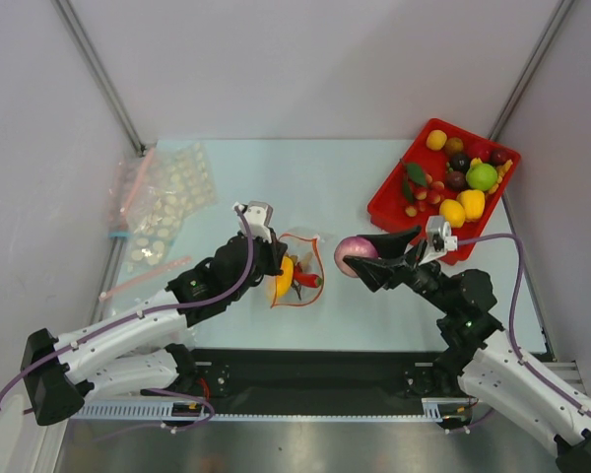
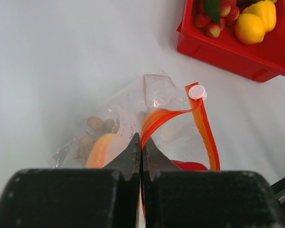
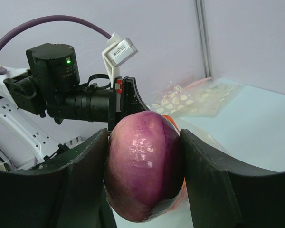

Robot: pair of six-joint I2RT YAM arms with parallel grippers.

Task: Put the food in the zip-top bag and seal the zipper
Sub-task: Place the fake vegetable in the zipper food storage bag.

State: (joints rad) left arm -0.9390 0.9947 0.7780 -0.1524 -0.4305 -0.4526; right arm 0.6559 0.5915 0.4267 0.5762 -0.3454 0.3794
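There is writing on a small white label (image 3: 119, 50) stuck to the camera mount of the left arm; its fine lines of print are too small to read. Just beside it a green light (image 3: 68, 61) glows on the black wrist housing.

The zip-top bag (image 1: 295, 271) lies on the pale bench (image 1: 276, 177) near the middle, between the two arms. It is clear, crinkled plastic. Its zipper (image 2: 204, 128) is a thin red-orange strip that bows open in a loop, with a small white round tab (image 2: 197, 91) at the far end. Through the plastic show an orange piece (image 2: 99, 149), brown nut clusters (image 2: 95, 124) and a red chili (image 2: 190, 165).

The left pincer (image 2: 141, 142) is clenched on the near end of the zipper, its black tips pressed together with the strip pinched between them.

The right pincer (image 1: 366, 258) grips an onion (image 3: 142, 180), glossy and purple, filling the gap between the two curved fingers. It hangs above the bench just to the right of the bag, apart from it.

More food sits in a red tray (image 1: 384, 212) at the far right: a yellow pepper (image 1: 471, 204), a green lime (image 1: 482, 176), an orange fruit (image 1: 435, 140), dark plums (image 1: 458, 180) and small red berries (image 2: 213, 29).

At the far left lies a heap of clear dotted bags (image 1: 167, 202).
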